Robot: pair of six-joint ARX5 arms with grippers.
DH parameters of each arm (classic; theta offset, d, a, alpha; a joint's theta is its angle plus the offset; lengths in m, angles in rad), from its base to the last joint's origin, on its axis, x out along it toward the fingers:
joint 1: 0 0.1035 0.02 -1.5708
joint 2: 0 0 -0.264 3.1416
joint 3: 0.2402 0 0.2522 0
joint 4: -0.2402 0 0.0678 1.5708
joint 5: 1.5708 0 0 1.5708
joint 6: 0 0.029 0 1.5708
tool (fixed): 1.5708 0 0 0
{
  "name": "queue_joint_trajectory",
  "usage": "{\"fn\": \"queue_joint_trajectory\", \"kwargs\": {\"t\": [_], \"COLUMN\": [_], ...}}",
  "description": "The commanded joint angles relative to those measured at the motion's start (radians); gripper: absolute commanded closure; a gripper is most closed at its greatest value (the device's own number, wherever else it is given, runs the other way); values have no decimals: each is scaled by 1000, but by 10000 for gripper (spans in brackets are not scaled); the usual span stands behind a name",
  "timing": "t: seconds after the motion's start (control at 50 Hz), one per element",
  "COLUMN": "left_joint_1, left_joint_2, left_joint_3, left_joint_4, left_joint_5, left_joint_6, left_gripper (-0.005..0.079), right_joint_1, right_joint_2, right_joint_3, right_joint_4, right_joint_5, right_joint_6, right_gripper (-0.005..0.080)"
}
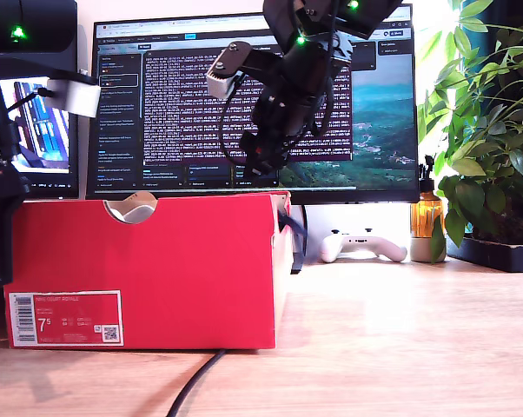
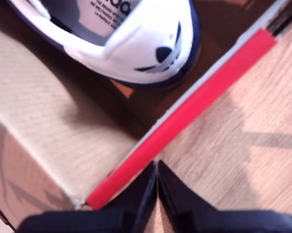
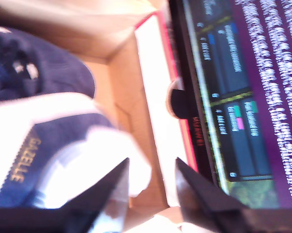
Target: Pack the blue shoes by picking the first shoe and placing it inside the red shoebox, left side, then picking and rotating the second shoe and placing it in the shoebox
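Observation:
The red shoebox point(image 1: 148, 269) stands open on the wooden desk, with a pale shoe part showing through its notch point(image 1: 133, 208). In the second wrist view two blue shoes lie inside the shoebox point(image 3: 151, 63): one with gold lettering point(image 3: 49, 160), the other's navy toe point(image 3: 39, 73) beyond it. My second gripper point(image 3: 152, 162) hangs open over the box's inner wall, with the lettered shoe's white heel beside one finger. My first gripper point(image 2: 157, 166) is shut on nothing above the red rim point(image 2: 185, 121), with a white shoe heel point(image 2: 136, 53) inside. One arm point(image 1: 279, 95) hovers above the box's end on the exterior view's right; another point(image 1: 1, 174) stands at that view's left edge.
A large monitor point(image 1: 183, 104) stands just behind the box. On the exterior view's right are a white game controller point(image 1: 363, 246), an amber bottle point(image 1: 427, 217) and a leafy plant point(image 1: 492, 130). A black cable point(image 1: 196, 382) runs out from under the box's front.

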Motion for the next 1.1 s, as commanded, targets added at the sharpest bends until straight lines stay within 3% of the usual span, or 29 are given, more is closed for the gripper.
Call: {"fn": "queue_joint_trajectory", "kwargs": {"t": [0.0, 0.12, 0.26, 0.42, 0.7, 0.82, 0.9, 1.08], "left_joint_1": [-4, -4, -4, -4, -4, -4, -4, -4], "left_joint_2": [9, 9, 9, 9, 9, 9, 9, 9], "left_joint_3": [0, 0, 0, 0, 0, 0, 0, 0], "left_joint_4": [6, 7, 6, 7, 8, 10, 10, 20], "left_joint_5": [1, 0, 1, 1, 1, 5, 5, 21], "left_joint_6": [-3, -3, -3, -3, -3, -3, -3, -3], "left_gripper": [759, 759, 759, 759, 759, 759, 759, 759], "right_joint_1": [18, 23, 22, 23, 20, 15, 8, -26], "right_joint_2": [25, 25, 25, 25, 25, 25, 25, 25], "right_joint_3": [12, 12, 19, 61, 210, 221, 226, 252], "right_joint_4": [1, -42, -175, -267, -324, -374, -459, -661], "right_joint_5": [2, 1, 6, 25, 23, 24, -1, -145], "right_joint_6": [7, 21, 117, 268, 616, 819, 993, 1056], "right_gripper": [443, 458, 589, 582, 460, 450, 451, 450]}}
